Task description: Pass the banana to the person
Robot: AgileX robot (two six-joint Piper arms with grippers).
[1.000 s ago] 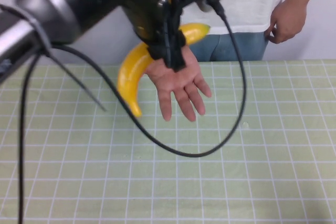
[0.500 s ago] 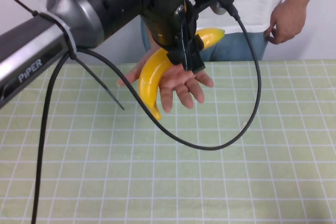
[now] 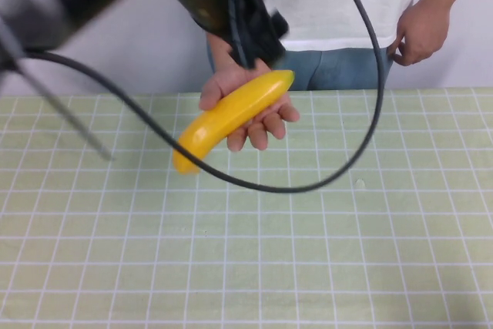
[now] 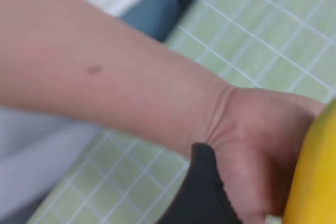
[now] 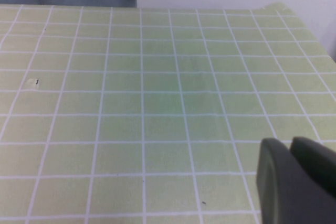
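Observation:
The yellow banana [image 3: 231,117] lies across the open palm of the person [image 3: 347,5], who stands at the far edge of the table in a white T-shirt and jeans. The palm is held just above the table. My left gripper [image 3: 250,25] is above the person's wrist, clear of the banana, open and empty. In the left wrist view one black finger [image 4: 205,195] shows over the wrist, with the banana [image 4: 315,177] beside it and apart from it. My right gripper [image 5: 286,148] is shut and empty, low over the mat.
The table [image 3: 308,252] has a green grid mat. The left arm's black cable [image 3: 362,136] hangs in a loop over the middle of the mat. The person's other hand [image 3: 420,32] rests at the hip at the far right.
The left gripper let go of the banana and rose up and back. The banana now rests flatter on the person's palm, and the fingers have curled under it.

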